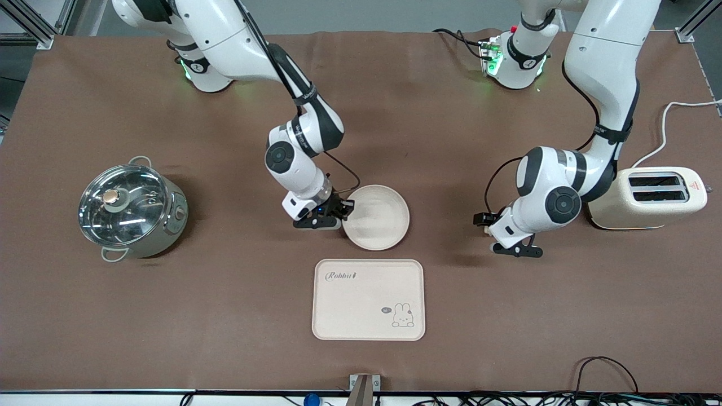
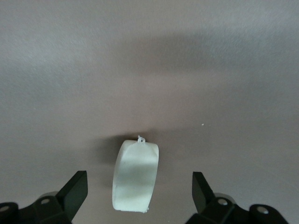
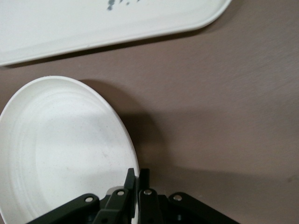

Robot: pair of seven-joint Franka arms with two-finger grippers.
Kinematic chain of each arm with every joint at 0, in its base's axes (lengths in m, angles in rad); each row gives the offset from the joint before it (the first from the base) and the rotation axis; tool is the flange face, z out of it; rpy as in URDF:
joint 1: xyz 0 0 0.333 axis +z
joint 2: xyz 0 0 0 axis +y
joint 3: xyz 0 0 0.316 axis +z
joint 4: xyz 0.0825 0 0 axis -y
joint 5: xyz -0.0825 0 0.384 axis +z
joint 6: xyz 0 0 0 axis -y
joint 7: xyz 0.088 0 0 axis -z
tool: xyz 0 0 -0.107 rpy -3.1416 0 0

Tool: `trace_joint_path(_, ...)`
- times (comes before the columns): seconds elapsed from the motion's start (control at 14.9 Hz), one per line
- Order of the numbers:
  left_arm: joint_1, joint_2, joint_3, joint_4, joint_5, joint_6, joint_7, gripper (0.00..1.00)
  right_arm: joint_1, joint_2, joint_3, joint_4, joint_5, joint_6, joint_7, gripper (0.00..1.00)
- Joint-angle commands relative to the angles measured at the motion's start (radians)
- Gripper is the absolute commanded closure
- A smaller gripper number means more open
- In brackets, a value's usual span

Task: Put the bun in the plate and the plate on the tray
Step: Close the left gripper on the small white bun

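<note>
The bun, a small pale oblong lump, lies on the brown table between the spread fingers of my left gripper. That gripper is open and low over the table beside the toaster; the front view hides the bun under it. The round cream plate is empty and is held up off the table, just farther from the front camera than the tray. My right gripper is shut on the plate's rim at the edge toward the right arm's end. The right wrist view shows this gripper, the plate and the tray.
A steel pot with a glass lid stands toward the right arm's end of the table. A cream toaster with a white cable stands toward the left arm's end, close to the left arm's elbow.
</note>
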Motion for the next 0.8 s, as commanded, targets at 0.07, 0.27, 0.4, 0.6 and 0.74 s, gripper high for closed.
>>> trace_joint_path(0.07,0.011,-0.035,-0.006,-0.079,-0.007,0.072,0.023,0.25,0.034,0.056,-0.01,0.066,0.024,0.01,0.056,1.0)
trace_joint_path(0.27,0.014,-0.034,-0.008,-0.08,-0.007,0.073,0.037,0.61,0.039,0.076,-0.01,0.092,0.023,0.012,0.066,1.0)
trace_joint_path(0.4,0.014,-0.034,-0.008,-0.079,-0.007,0.073,0.037,0.76,0.039,0.076,-0.01,0.092,0.023,0.012,0.066,1.0)
trace_joint_path(0.6,0.006,-0.04,-0.008,-0.07,-0.007,0.072,0.037,0.87,0.034,0.076,-0.01,0.092,0.018,0.01,0.063,1.0)
trace_joint_path(0.74,0.005,-0.049,-0.008,-0.064,-0.007,0.064,0.037,0.9,0.032,0.074,-0.01,0.092,0.017,0.01,0.061,1.0)
